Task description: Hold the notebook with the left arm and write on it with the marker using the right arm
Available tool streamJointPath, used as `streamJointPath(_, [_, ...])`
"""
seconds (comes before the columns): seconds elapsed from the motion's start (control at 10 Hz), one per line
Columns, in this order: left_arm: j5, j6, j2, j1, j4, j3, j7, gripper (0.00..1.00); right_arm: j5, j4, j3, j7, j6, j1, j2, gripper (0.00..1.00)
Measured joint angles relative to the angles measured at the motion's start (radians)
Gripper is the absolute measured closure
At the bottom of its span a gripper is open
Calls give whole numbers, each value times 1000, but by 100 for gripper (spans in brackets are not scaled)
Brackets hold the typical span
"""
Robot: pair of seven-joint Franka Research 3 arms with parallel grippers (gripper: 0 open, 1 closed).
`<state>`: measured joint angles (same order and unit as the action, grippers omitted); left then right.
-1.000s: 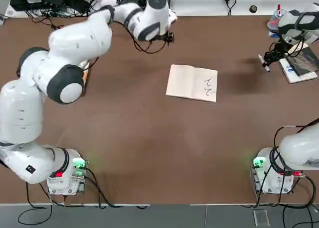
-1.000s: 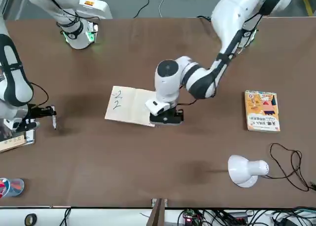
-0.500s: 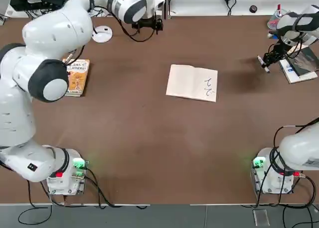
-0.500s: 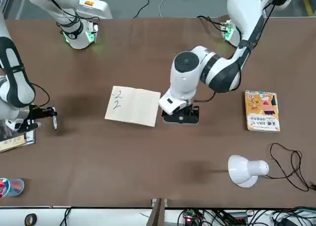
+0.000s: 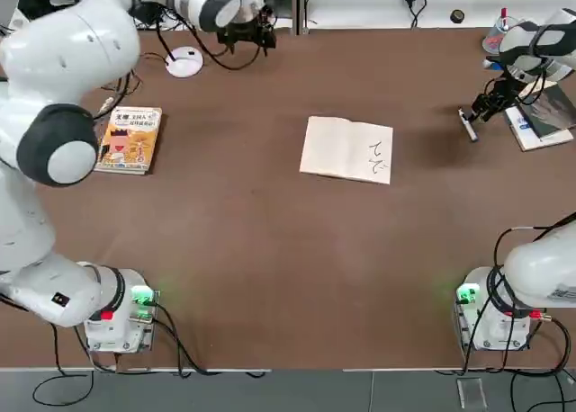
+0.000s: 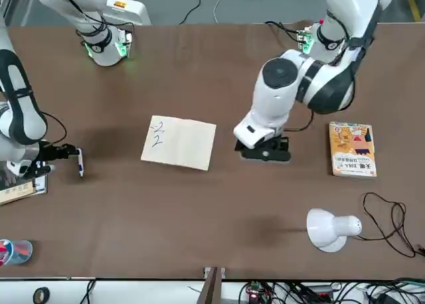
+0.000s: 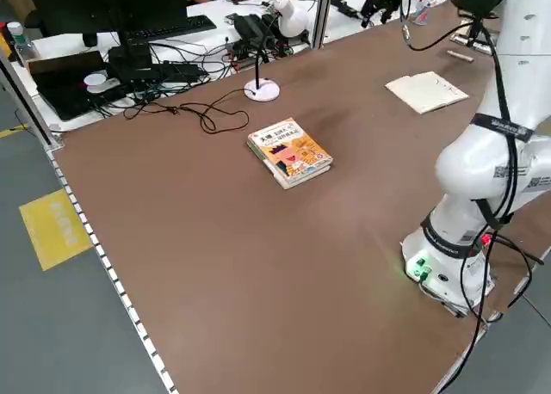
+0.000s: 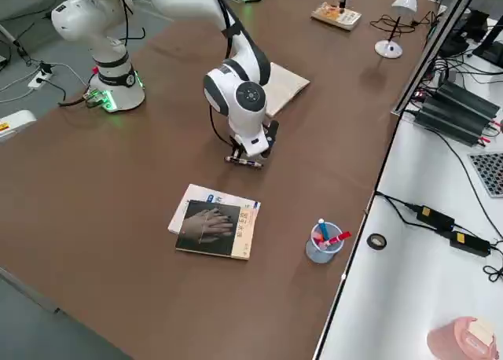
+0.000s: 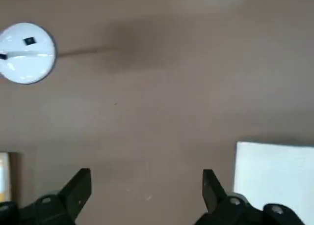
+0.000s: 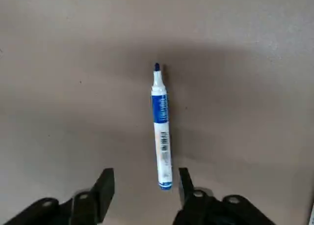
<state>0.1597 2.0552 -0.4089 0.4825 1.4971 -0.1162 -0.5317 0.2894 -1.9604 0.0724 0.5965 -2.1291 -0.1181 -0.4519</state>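
Since the notebook point(image 5: 346, 149) already has 2 dark scribbles on its right page, I'd call the writing part done, and this looks like the put-away stage. It lies open and flat mid-surface, a bit toward the far edge: cream matte paper, rectangular, a soft crease down the spine, with nothing pinning it.

Over near the surface's right edge, the marker point(image 10: 160, 127) lies flat on the brown top, a slim white cylinder with blue print, a blue tip and a blue butt end. Smooth and round like that, it'd likely roll if nudged. The right tool point(image 10: 142, 185) sits over its back end with both fingers spread, 1 on each side, gripping nothing. My guess is the next move is just lifting that arm straight up and clear without bumping it.

The left tool point(image 9: 146, 190) is open and empty too, hanging toward the far edge of the surface, well apart from the notebook, near a white round lamp base point(image 5: 184, 62). An orange-yellow illustrated book point(image 5: 129, 140) lies by the left edge.
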Motion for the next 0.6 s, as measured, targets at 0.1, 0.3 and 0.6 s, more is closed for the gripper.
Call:
streamJointPath(0.1, [-12,-2,34,-21,33,0,30,0,0,0,0,0,0,0,0,39])
streamJointPath(0.3, [-42,-35,93,-64,80,0,100,0,0,0,0,0,0,0,0,39])
streamJointPath(0.6, [-68,-144,168,-117,105,0,185,0,0,14,-1,4,-6,14,3,39])
